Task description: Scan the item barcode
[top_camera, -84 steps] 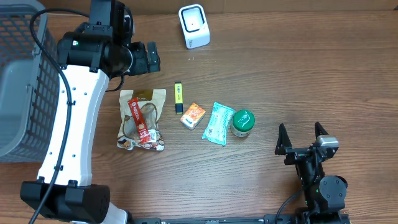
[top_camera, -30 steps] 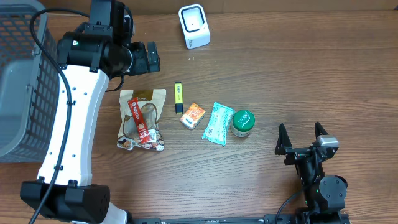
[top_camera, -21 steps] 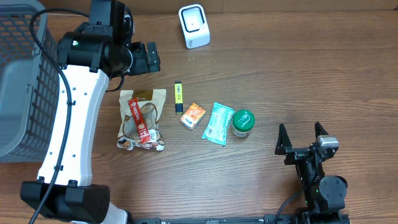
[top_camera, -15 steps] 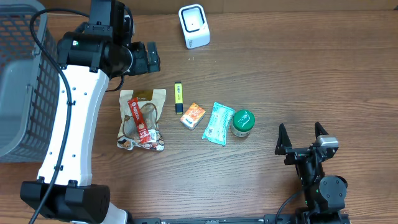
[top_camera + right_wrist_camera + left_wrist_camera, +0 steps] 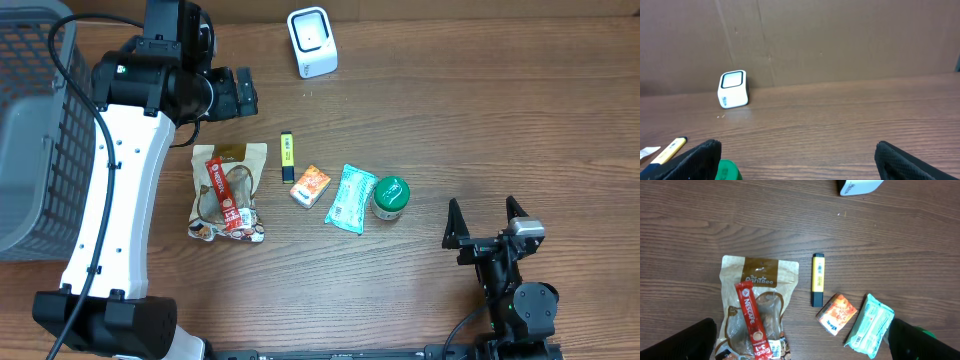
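Observation:
Several items lie in a row mid-table: a brown snack bag with a red Nescafe stick on it, a yellow marker, an orange packet, a teal tissue pack and a green-lidded jar. A white barcode scanner stands at the far edge. My left gripper hangs open high above the bag, holding nothing; its view looks down on the bag and marker. My right gripper is held open above the table near the front edge, right of the jar.
A grey mesh basket stands at the table's left end. A cardboard wall backs the table behind the scanner. Bare wood stretches across the right half between the scanner and my right gripper.

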